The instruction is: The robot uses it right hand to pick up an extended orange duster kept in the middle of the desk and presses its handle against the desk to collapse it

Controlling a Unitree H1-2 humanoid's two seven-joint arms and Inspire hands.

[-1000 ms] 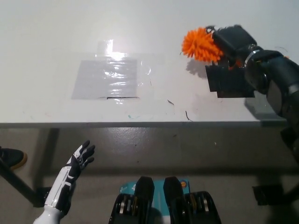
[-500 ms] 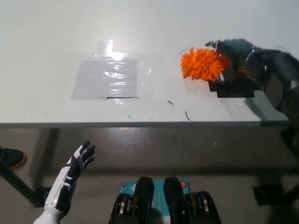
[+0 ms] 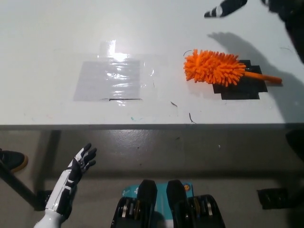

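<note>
Duster released and lying collapsed on the desk.

Compared with half a second ago, the black right hand (image 3: 226, 8) has let go and lifted to the top edge, its fingers apart and holding nothing, while the fluffy orange microfibre duster (image 3: 214, 67) now lies flat on the white desk (image 3: 47, 47), its short orange handle (image 3: 263, 77) pointing right across a black tape patch (image 3: 240, 90). Handle looks short, so the collapse seems done and the task near its end. A glossy clear plastic sheet (image 3: 110, 79) is taped down well to the duster's left, not in the way. The white left hand (image 3: 81, 160) hangs spread below the desk edge, idle.
</note>
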